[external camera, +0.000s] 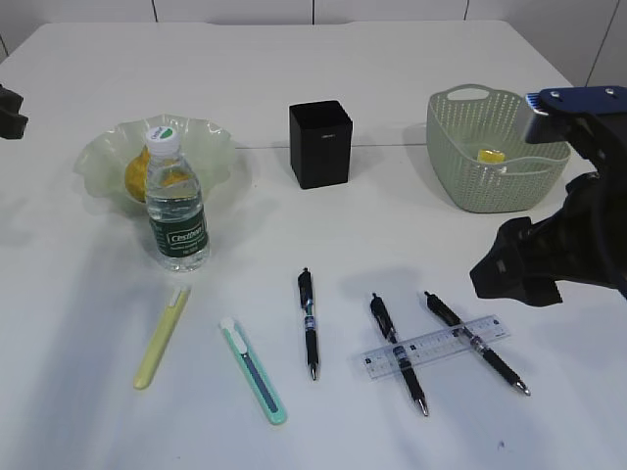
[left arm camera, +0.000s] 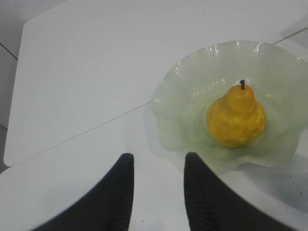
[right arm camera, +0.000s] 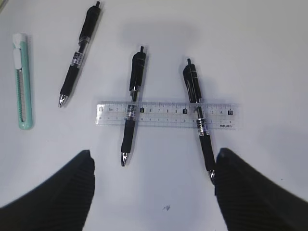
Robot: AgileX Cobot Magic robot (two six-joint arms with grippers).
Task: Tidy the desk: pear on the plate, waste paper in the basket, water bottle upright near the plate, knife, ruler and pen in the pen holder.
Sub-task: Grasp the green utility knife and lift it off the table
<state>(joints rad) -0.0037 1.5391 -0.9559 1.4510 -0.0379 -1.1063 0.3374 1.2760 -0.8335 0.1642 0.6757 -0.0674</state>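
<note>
**Meanwhile: Pear Plated, Pens and Ruler Lay Loose on the Worktop**

Already the yellow-brown speckled pear point(left arm camera: 236, 118) sat inside the pale green ruffled glass plate point(left arm camera: 192, 91) on the plain white worktop point(external camera: 392, 69). The small clear water bottle with a dark green label and white cap point(external camera: 174, 201) stood upright just in front of the plate, touching its near rim in the exterior view. The left tool point(left arm camera: 156, 185) hovered beside the plate with its jaws partly apart and nothing between them.

The matte black square pen holder point(external camera: 320, 144) stood mid-worktop. A yellow paper scrap point(external camera: 488, 155) lay in the sage-green woven plastic basket point(external camera: 460, 181).

Nearer the front, the clear plastic ruler point(right arm camera: 166, 114) lay across two black pens point(right arm camera: 132, 108) point(right arm camera: 198, 115), with a third black pen point(right arm camera: 79, 55) apart to the side. A mint-green utility knife point(right arm camera: 22, 82) and a yellow-green one point(external camera: 162, 336) rested further along. The right tool point(right arm camera: 154, 183) hung above the ruler, spread wide and holding nothing.
</note>
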